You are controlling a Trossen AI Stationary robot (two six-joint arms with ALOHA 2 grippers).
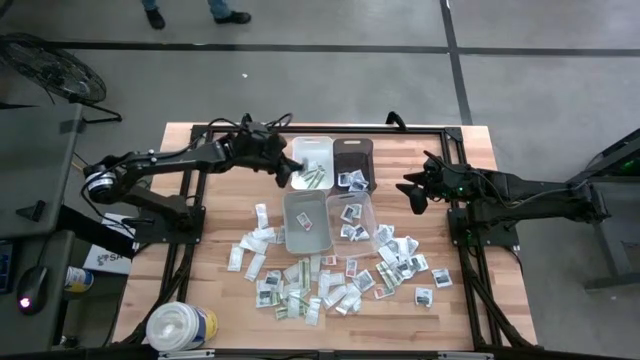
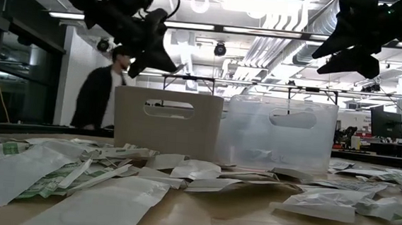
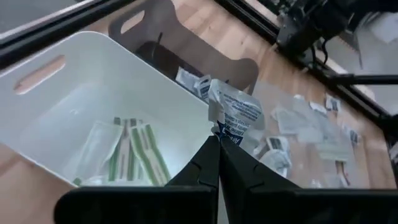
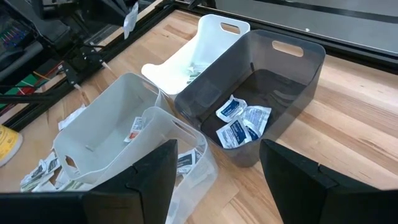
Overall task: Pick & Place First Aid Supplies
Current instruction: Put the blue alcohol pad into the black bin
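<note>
My left gripper [image 3: 219,142] is shut on a small white packet with blue print [image 3: 235,115]. It hovers above the white bin [image 1: 312,150], near the wall away from the dark bin [image 1: 353,152]. The white bin holds green-striped packets [image 3: 134,152]; the dark bin holds blue-printed ones [image 4: 241,123]. Many more first aid supplies [image 1: 300,290] lie flat on the wooden table toward its near edge. My right gripper [image 4: 217,180] waits open at the table's right side [image 1: 412,192], holding nothing. My left gripper pinches the packet's lower end [image 3: 225,132] between its two fingertips. The packet sticks out past the tips, crumpled, lifted clear above the white bin. The fingers slant down from the table's left side.
Two clear bins [image 1: 306,222] [image 1: 356,212] stand nearer than the white and dark ones, the left with one packet, the right with a few. A big white tub [image 1: 180,325] sits at the near left corner. A person [image 2: 99,91] passes beyond the far edge.
</note>
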